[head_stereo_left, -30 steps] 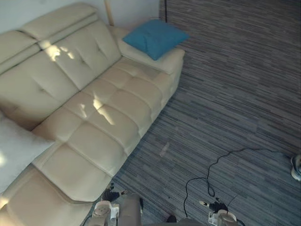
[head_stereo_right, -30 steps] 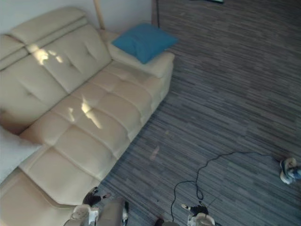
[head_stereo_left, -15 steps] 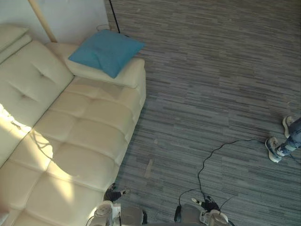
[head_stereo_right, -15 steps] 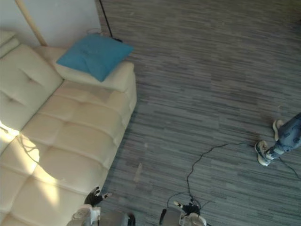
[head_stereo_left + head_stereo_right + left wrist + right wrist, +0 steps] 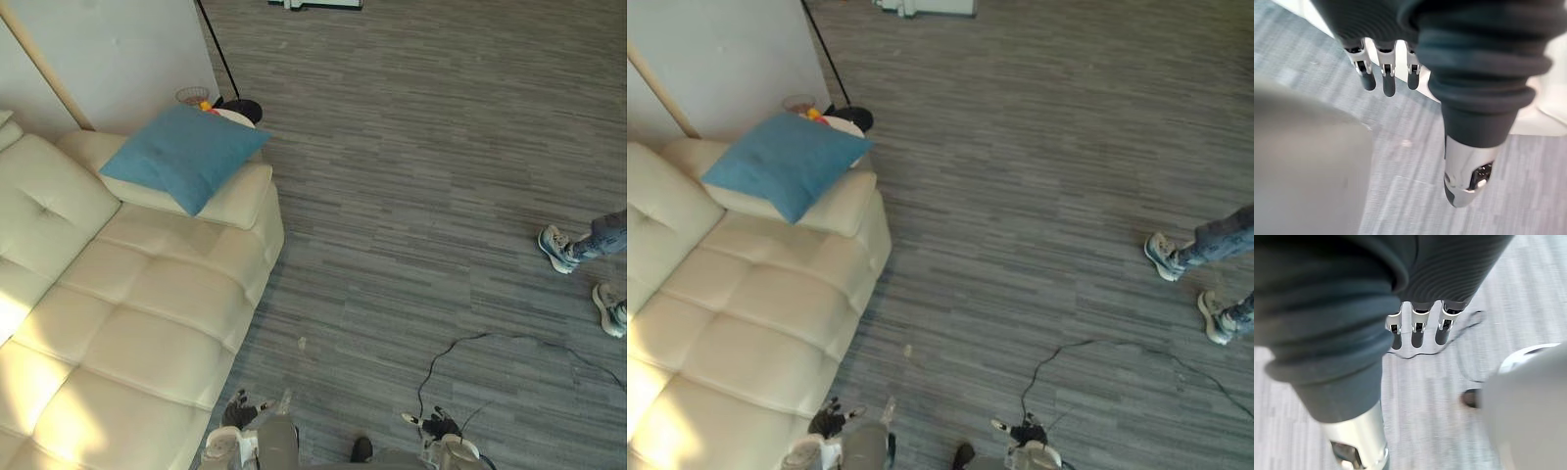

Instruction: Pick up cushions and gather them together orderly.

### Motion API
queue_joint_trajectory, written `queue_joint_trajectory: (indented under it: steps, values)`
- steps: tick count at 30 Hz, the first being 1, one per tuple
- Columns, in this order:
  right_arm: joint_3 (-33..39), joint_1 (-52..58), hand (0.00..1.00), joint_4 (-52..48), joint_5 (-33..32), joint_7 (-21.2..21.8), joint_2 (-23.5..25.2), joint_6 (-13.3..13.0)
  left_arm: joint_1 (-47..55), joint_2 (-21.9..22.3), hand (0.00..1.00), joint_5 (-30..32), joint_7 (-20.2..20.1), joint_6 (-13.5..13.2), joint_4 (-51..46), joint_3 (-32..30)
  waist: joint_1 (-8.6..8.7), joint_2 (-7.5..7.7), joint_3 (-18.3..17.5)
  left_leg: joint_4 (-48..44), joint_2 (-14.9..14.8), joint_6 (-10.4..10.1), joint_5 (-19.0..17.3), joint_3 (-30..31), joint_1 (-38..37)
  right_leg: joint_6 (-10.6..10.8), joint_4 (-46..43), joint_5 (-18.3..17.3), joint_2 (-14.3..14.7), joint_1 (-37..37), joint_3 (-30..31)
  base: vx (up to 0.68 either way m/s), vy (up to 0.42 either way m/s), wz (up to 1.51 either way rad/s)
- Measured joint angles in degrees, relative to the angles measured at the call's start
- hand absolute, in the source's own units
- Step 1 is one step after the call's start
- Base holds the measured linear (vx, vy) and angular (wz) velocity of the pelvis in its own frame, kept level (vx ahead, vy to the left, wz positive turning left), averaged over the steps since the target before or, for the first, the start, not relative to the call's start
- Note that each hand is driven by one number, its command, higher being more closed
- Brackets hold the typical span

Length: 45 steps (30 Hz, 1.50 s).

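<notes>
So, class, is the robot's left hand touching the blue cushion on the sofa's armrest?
Apart. In the left eye view the left hand hangs by the front edge of the sofa, while the blue cushion lies on its armrest, well away.

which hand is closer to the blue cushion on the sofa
Left. The left hand hangs by the front edge of the sofa, on the same side as the blue cushion; the right hand hangs farther off, over the floor.
</notes>
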<state>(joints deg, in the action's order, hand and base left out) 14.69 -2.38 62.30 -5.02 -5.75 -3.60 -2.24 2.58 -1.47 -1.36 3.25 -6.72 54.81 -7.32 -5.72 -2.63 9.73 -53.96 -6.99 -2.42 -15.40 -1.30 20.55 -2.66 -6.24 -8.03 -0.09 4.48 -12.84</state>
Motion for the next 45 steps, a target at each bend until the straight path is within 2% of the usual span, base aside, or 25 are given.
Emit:
queue_joint_trajectory:
  steps: [2,4,5,6,8,9,12,13,15,17,20,21,23,25,26,28,30,32,33,36,37,38,39,41,45]
  values:
    - [0.8,-0.5,0.00,0.0,0.0,-0.3,0.1,0.0,-0.4,0.0,0.00,0.0,0.0,-0.2,-0.2,0.5,-0.51,0.31,0.2,16.0,2.5,0.1,0.8,-0.8,0.5,1.2,1.9,-0.7,-1.1,2.2,0.5,0.38,0.075,-0.09]
    - [0.8,-0.5,0.00,0.1,0.0,-0.8,-0.8,-0.1,-0.6,0.0,0.00,0.0,0.1,-0.1,0.0,1.2,-0.61,0.12,0.1,40.5,5.4,-0.2,9.9,-1.4,-1.0,3.2,3.1,-3.5,-2.7,5.0,0.6,0.48,0.172,-0.02]
    - [0.8,-0.5,0.00,0.3,0.0,-1.0,-0.8,0.0,-0.6,-0.1,0.00,0.0,0.1,-0.1,-0.1,1.8,-1.29,0.29,0.1,42.7,5.6,-0.4,16.3,-2.5,-2.0,4.0,3.6,-4.7,-3.3,5.9,1.1,0.48,0.177,-0.12]
    - [0.8,-0.6,0.00,0.4,0.0,-1.1,-0.6,0.0,-0.7,-0.2,0.00,0.0,0.1,-0.2,0.0,1.8,-1.50,0.56,-0.1,43.1,5.9,0.4,18.1,-3.5,-2.4,4.5,3.7,-5.0,-3.7,6.5,1.4,0.53,0.157,-0.02]
    - [0.8,-1.5,0.00,1.5,0.1,-0.9,0.4,-0.1,-1.2,-1.4,0.00,0.0,0.0,-0.1,-0.3,1.9,-1.36,3.16,-0.4,36.3,8.5,4.4,12.5,-5.1,-0.5,4.9,2.1,-5.0,-6.6,7.4,2.1,0.53,0.133,0.08]
    - [0.9,-1.5,0.00,1.4,0.1,-0.9,0.7,-0.1,-1.2,-1.4,0.00,0.0,-0.1,-0.1,-0.6,1.9,-1.48,3.30,-0.3,34.1,8.6,5.1,11.1,-5.5,-0.4,5.0,0.4,-5.1,-7.0,7.4,2.4,0.52,0.159,0.03]
    - [2.0,-0.6,0.00,1.5,0.4,-0.4,1.6,-0.1,-1.3,-2.0,0.00,-0.5,-0.1,0.1,0.6,2.4,-1.45,3.60,-0.5,31.3,9.9,5.9,4.6,-4.6,-6.2,10.9,-29.1,-4.1,-10.2,-1.5,4.6,0.50,0.176,0.11]
    - [2.0,0.0,0.00,1.5,0.4,-0.1,1.5,-0.1,-1.2,-2.3,0.00,-0.5,-0.1,0.7,1.3,3.5,-0.36,3.78,-0.4,32.3,10.8,6.3,3.4,-3.3,-10.1,11.3,-40.6,-4.9,-11.2,-5.6,4.3,0.41,0.103,0.43]
    - [2.0,0.6,0.00,1.4,0.4,0.1,1.2,0.0,-0.8,-2.9,0.00,-1.0,-0.1,1.0,2.0,4.6,-0.48,3.66,-0.4,36.2,11.2,6.2,3.2,-2.4,-17.1,9.4,-45.2,-7.3,-12.1,-8.7,1.3,0.57,0.087,0.40]
    - [1.9,0.9,0.00,1.1,0.4,0.2,1.3,-0.2,-0.8,-2.9,0.00,-1.1,0.0,1.0,1.9,4.5,-0.32,3.03,-0.2,40.1,10.5,5.8,2.9,-0.6,-23.6,7.4,-37.8,-8.9,-11.7,-12.9,-3.3,0.59,0.023,0.37]
    - [1.8,0.2,0.00,1.1,0.3,0.2,1.3,-0.6,-1.5,-2.7,0.00,-1.1,-0.1,0.9,1.7,4.5,0.22,2.66,-0.1,41.4,8.9,5.2,2.1,1.9,-25.4,7.2,-24.9,-7.5,-8.4,-17.6,-1.1,0.34,-0.080,0.54]
    - [1.3,-0.2,0.00,1.0,0.4,0.2,1.2,-0.6,-1.9,-2.6,0.00,-1.1,0.0,0.9,1.6,4.4,0.70,2.42,0.4,41.9,7.5,4.5,0.7,3.6,-26.6,7.5,-15.8,-3.3,-5.6,-19.7,2.9,0.39,-0.177,0.60]
    - [0.7,0.1,0.00,1.1,0.4,0.2,1.3,-0.6,-1.3,-2.4,0.00,-1.1,0.0,0.9,1.7,4.2,1.05,3.66,0.2,41.6,7.5,3.1,-1.3,6.4,-28.7,7.9,-4.9,4.3,-4.6,-20.3,9.4,0.49,-0.288,0.73]
    - [1.1,1.3,0.00,0.2,-0.2,0.3,1.1,-0.7,-0.6,-1.7,0.00,-1.1,0.1,0.8,1.7,3.6,1.91,4.01,-0.1,40.3,6.7,2.0,-4.4,10.4,-29.8,7.2,-7.5,10.5,-4.3,-20.2,11.4,0.43,-0.372,0.99]
    - [1.1,2.0,0.00,-1.0,0.0,0.3,0.7,-0.8,-0.1,-0.7,0.00,-1.1,0.1,0.8,1.8,2.3,2.42,1.92,-0.9,38.5,4.5,1.5,-5.5,13.2,-29.4,5.5,-12.1,5.8,-3.2,-21.1,8.7,0.44,-0.368,0.89]
    - [1.1,1.9,0.00,-1.7,0.0,0.3,1.0,-0.7,0.1,0.5,0.00,-1.1,0.1,0.8,1.6,1.0,2.37,1.14,-0.9,32.5,3.4,1.4,-5.5,14.9,-27.2,3.7,-15.7,2.8,-3.2,-20.7,5.0,0.39,-0.334,0.91]
    - [0.8,2.2,0.00,-2.8,0.0,0.4,1.0,-0.7,-0.4,1.3,0.00,-1.0,0.0,0.8,1.4,-0.8,2.69,0.43,-0.7,18.2,2.4,-1.6,-3.6,14.3,-20.3,2.4,-16.4,-0.3,-3.2,-18.2,0.9,0.33,-0.323,1.11]
    - [0.7,2.2,0.00,-2.8,-0.3,0.3,1.2,-0.7,-0.8,1.0,0.00,-1.0,-0.1,0.7,0.0,-0.5,1.70,0.19,0.1,0.5,-2.4,-2.7,-0.8,6.3,-10.7,0.6,-13.0,-1.7,-2.1,-11.0,-4.1,0.29,-0.242,0.85]
    - [0.7,2.2,0.00,-2.8,-0.7,0.3,1.3,-0.7,-0.8,1.0,0.00,-1.0,-0.1,0.7,-0.1,-0.5,1.45,0.32,0.1,0.3,-3.0,-2.5,-1.0,4.7,-10.3,0.6,-12.2,-1.7,-2.1,-9.7,-4.6,0.31,-0.190,0.63]
    - [0.8,2.2,0.00,-3.0,-2.3,0.2,1.1,-1.4,-0.9,0.5,0.00,-1.0,-0.1,0.1,-0.2,1.3,1.12,0.97,0.3,14.2,-2.1,-1.3,-2.2,-3.7,-8.9,1.0,-6.7,-1.5,-4.0,-3.4,-8.2,0.22,-0.074,0.61]
    - [0.8,2.2,0.00,-3.0,-2.3,0.2,0.9,-1.6,-0.9,0.6,0.00,-1.0,-0.1,-0.1,-0.2,2.5,1.13,0.45,0.0,23.7,-1.3,-0.4,0.2,-5.9,-8.4,1.8,-5.0,-1.4,-4.3,-2.4,-9.9,0.22,0.044,0.71]
    - [0.9,2.2,0.00,-2.9,-2.3,0.2,0.7,-1.6,-0.9,0.7,0.00,-1.0,-0.2,-0.1,0.1,2.9,1.11,-0.21,-0.4,32.6,-1.1,-0.6,6.2,-8.8,-7.5,3.0,-4.4,-1.8,-4.2,-2.2,-11.4,0.23,0.074,0.69]
    - [0.9,2.2,0.00,-2.8,-2.3,0.2,0.7,-1.6,-1.1,0.6,0.00,-0.9,-0.3,-0.2,0.2,3.0,0.93,-0.02,-0.3,33.2,-0.8,0.4,8.1,-9.3,-7.5,3.4,-4.5,-2.1,-4.4,-2.2,-11.6,0.17,0.084,0.46]
    - [0.8,2.3,0.00,-2.3,-2.3,0.3,2.0,-1.5,-1.5,-1.3,0.00,-0.9,-0.2,-0.1,1.0,4.3,0.14,2.58,-0.8,39.5,2.0,1.1,10.2,-12.9,-9.4,5.5,-1.9,-1.4,-6.6,-1.2,-12.0,0.21,0.084,0.36]
    - [1.0,2.5,0.00,-1.9,-2.2,0.4,1.9,-1.7,-1.4,-2.4,0.00,-0.9,-0.4,0.0,2.1,4.5,0.03,4.07,-1.2,41.0,5.4,1.6,10.1,-12.8,-12.1,6.5,-1.1,-1.3,-9.0,1.7,-12.3,0.22,0.097,0.39]
